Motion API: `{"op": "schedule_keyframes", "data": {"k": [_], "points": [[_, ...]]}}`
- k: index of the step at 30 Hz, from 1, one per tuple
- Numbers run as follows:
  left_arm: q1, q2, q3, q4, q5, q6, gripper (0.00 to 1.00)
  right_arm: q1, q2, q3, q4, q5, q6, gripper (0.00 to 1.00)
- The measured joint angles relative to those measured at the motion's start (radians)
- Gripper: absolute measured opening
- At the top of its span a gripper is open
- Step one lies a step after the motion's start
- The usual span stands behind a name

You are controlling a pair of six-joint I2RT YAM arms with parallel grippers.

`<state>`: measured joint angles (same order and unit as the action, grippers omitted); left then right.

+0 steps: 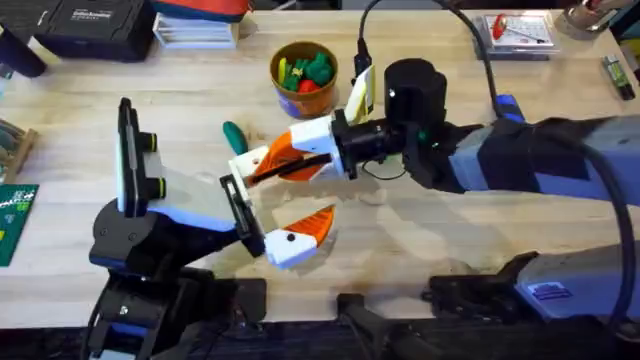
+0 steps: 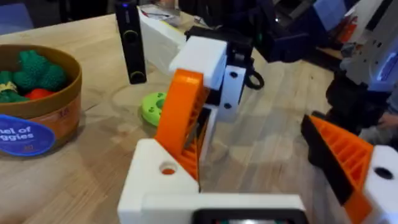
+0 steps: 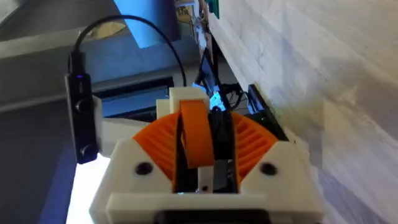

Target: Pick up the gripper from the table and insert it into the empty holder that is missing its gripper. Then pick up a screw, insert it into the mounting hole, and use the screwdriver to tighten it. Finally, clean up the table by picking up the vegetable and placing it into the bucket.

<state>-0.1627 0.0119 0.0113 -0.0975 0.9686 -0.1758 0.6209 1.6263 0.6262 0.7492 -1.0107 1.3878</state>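
Right gripper [image 1: 268,168] closed on orange fingertip [image 3: 198,134], left gripper [image 1: 275,215] open (tilted sideways)

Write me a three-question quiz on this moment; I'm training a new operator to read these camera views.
1. True or false: the vegetable already lies in the bucket.
2. Which end effector holds the orange gripper? A) left B) right C) neither
3. Fill in: the fingers of the left end effector are ____ (open or shut).

Key
1. False: it lies on the table, outside the bucket.
2. B: the right end effector is shut on it.
3. Open.
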Motion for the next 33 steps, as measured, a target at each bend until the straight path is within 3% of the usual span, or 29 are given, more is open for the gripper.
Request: {"op": "schedule_keyframes", "data": {"k": [9, 15, 17, 18, 26, 33], "points": [[0.000, -0.001, 0.000, 0.002, -0.008, 0.030, 0.986, 0.001, 0.012, -0.001, 0.015, -0.006, -0.004, 0.687], [-0.012, -0.001, 0.000, -0.003, 0.032, 0.029, 0.985, 0.002, 0.012, -0.001, 0.030, -0.033, -0.005, 0.798], [-0.012, -0.001, 0.000, -0.003, 0.034, 0.029, 0.985, -0.011, 0.012, -0.001, 0.029, -0.043, -0.006, 0.951], [-0.012, -0.001, 0.000, -0.003, 0.035, 0.029, 0.985, -0.018, 0.012, -0.001, 0.030, -0.047, -0.005, 0.983], [-0.012, -0.001, 0.000, -0.003, 0.038, 0.029, 0.985, -0.070, 0.012, -0.001, 0.029, -0.051, -0.042, 0.993], [-0.012, -0.001, 0.000, -0.003, 0.038, 0.029, 0.985, -0.219, 0.012, 0.000, 0.025, -0.029, -0.189, 0.994]]}}
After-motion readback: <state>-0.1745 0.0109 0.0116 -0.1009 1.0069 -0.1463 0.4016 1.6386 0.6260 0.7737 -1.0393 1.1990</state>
